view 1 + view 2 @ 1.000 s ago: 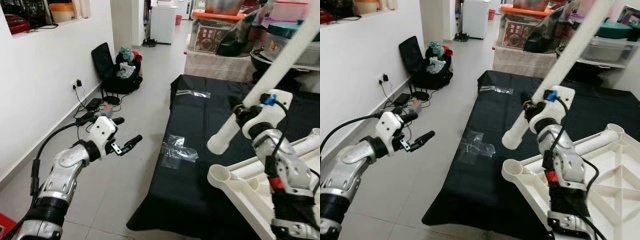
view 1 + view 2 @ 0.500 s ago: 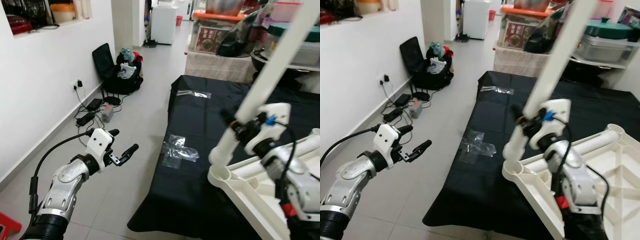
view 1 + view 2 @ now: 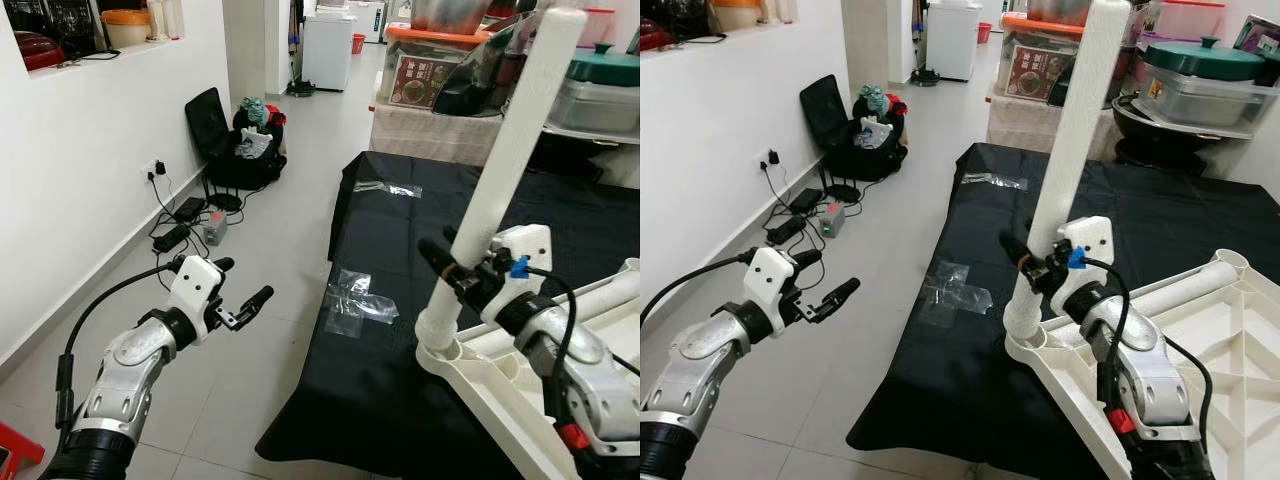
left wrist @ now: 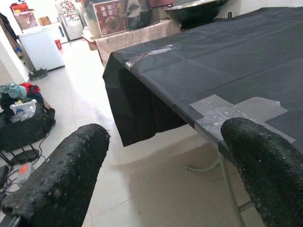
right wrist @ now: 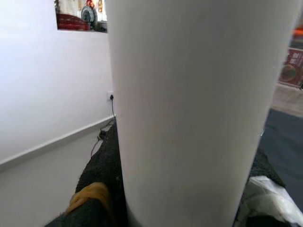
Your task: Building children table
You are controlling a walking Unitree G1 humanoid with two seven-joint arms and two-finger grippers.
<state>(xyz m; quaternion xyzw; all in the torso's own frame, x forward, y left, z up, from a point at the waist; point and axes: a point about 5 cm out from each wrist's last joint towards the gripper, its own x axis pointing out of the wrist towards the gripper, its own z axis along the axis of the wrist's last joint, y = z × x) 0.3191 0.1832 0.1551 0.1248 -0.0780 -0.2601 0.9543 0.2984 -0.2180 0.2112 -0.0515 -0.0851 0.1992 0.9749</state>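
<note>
The right gripper (image 3: 462, 272) was clenched around a white table leg (image 3: 505, 163), low on the tube, w/ a black finger seen on each side of it in the right wrist view. The leg was held nearly upright, slightly tilted, and its lower end was set at the round corner socket (image 3: 437, 350) of the white tabletop (image 3: 1200, 345), which was laid upside down on the black cloth (image 3: 400, 235) of the work table. Whether the end was already seated inside the socket or only resting on its rim could not be told.

The left gripper (image 3: 236, 293) was released, fingers (image 4: 61, 177) spread w/ nothing between them, and it was held over the floor (image 3: 260, 230), well apart from the tabletop.

The step in hand was judged as pressing the leg into its socket. To do it well, the tube should be brought fully vertical first, so that it is in line w/ the socket axis, and only then pushed straight down; a tilted push would probably jam it or tip the tabletop. Since the tabletop corner was near the edge of the cloth, the free left gripper could be used to hold the frame steady.

Some clear tape was stuck crosswise on the cloth beside the corner, and bags and cables were seen by the wall.
</note>
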